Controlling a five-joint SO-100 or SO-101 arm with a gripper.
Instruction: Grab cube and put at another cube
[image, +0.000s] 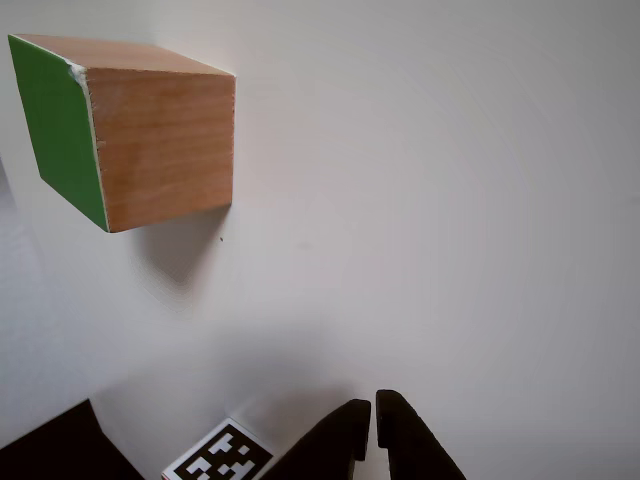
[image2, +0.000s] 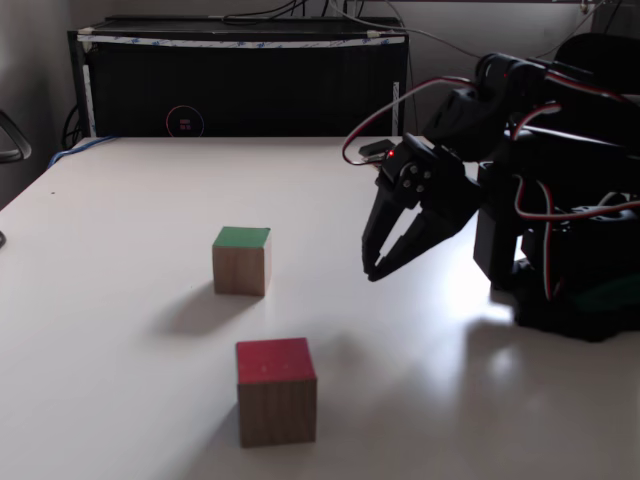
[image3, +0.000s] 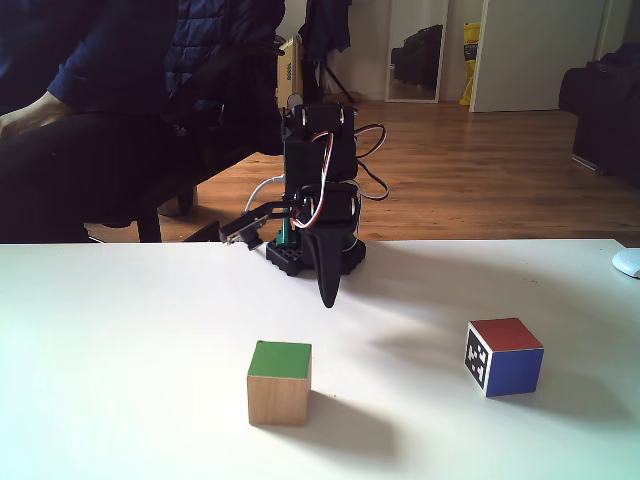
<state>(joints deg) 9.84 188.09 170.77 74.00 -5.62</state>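
Closed gripper (image: 374, 412) hangs empty; marker shows on red cube (image3: 505, 356), wooden cube (image3: 279, 383) apart.

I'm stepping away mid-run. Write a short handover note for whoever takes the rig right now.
Hand: shut, holding nothing, raised off the white table in front of the arm's base.
Wooden cube with a green top face: on the table, untouched, apart from the hand.
Red-topped cube with a black-and-white marker on one side: standing apart from the green one, a clear gap between them.
Done: nothing yet.
Left: open, grasp the green cube, carry it to the red cube, release.
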